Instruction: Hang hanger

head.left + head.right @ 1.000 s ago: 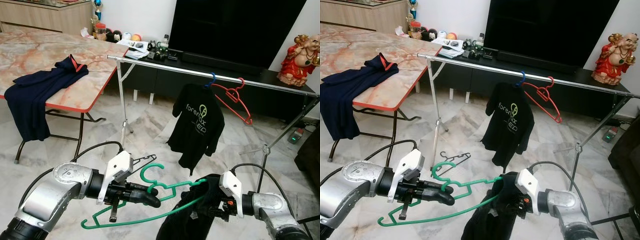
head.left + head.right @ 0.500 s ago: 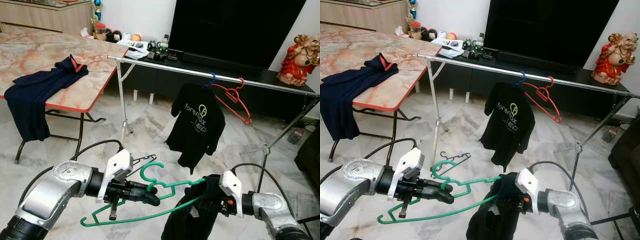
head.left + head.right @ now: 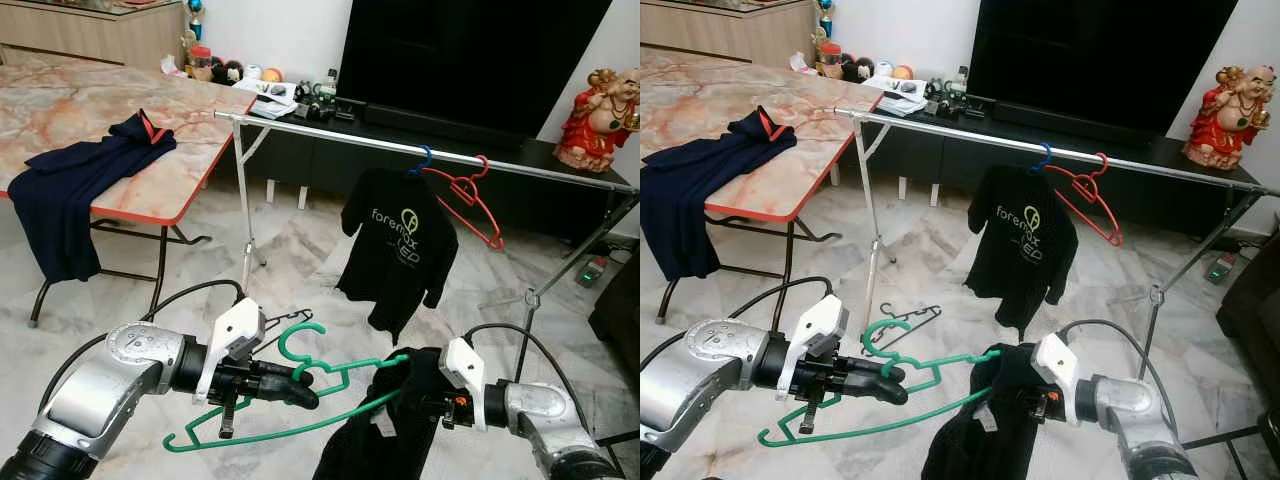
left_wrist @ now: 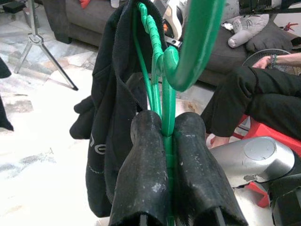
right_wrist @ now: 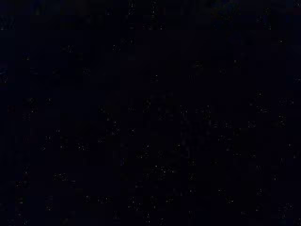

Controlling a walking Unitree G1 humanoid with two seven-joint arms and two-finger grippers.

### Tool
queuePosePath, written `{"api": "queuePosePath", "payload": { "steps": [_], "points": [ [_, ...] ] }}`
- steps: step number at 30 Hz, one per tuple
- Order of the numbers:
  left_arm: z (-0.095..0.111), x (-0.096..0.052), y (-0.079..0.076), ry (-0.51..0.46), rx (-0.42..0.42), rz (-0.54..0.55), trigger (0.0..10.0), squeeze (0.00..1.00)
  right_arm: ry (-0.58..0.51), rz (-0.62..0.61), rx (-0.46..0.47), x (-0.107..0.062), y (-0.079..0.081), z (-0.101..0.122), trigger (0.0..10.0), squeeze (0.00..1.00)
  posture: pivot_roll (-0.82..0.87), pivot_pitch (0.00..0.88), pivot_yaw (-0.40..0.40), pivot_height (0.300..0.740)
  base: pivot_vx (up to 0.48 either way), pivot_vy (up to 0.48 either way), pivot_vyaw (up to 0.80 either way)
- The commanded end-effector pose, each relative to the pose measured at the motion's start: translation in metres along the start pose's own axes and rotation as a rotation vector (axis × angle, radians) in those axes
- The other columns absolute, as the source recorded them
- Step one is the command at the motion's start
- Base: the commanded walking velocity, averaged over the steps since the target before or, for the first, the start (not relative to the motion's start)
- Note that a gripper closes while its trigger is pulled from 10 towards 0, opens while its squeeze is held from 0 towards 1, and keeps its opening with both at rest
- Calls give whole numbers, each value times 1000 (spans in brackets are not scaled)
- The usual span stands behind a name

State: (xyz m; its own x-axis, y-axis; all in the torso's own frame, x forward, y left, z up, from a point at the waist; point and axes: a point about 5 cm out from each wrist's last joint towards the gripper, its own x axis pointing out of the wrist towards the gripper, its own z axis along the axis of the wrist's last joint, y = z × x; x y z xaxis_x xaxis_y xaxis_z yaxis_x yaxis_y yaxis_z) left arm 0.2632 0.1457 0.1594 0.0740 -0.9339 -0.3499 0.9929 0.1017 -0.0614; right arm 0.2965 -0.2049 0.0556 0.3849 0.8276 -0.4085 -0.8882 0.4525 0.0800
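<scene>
Green hanger point(image 3: 300, 395) sits low over the marble floor point(image 3: 290, 250), its neck clamped by the left gripper point(image 3: 300, 385); black garment point(image 3: 385, 440) drapes its 3 o'clock end, hiding the right gripper's point(image 3: 435, 410) fingers. Clothes rail point(image 3: 420, 152) stands at 12 o'clock, table point(image 3: 90, 110) at 10. Hung black T-shirt point(image 3: 400, 255) has swung slightly since earlier.

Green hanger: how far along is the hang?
Done: one black T-shirt and a red hanger hang on the rail. In hand: left gripper shut on the green hanger, a black garment draped over one end by the right gripper. Left: lift and hook it on the rail.
</scene>
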Motion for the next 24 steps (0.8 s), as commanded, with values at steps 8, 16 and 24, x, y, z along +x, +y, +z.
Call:
{"api": "queuePosePath", "payload": {
  "steps": [8, 16, 24],
  "points": [
    [10, -2, 1, -32, 51, -4, 10000, 0, -10, -8, -20, 0, -4, 8, 0, 0, 105, 0, -134, 740, 0, 0, 0],
    [-32, -13, 11, 169, 8, 108, 10000, 0, -6, 1, -64, -1, -7, 16, 0, 0, 105, 0, -124, 740, 0, 0, 0],
    [-83, -30, 15, 402, -35, 239, 10000, 0, 54, 6, -96, -4, -7, 12, 0, 0, 106, 0, -118, 740, 0, 0, 0]
  ]
}}
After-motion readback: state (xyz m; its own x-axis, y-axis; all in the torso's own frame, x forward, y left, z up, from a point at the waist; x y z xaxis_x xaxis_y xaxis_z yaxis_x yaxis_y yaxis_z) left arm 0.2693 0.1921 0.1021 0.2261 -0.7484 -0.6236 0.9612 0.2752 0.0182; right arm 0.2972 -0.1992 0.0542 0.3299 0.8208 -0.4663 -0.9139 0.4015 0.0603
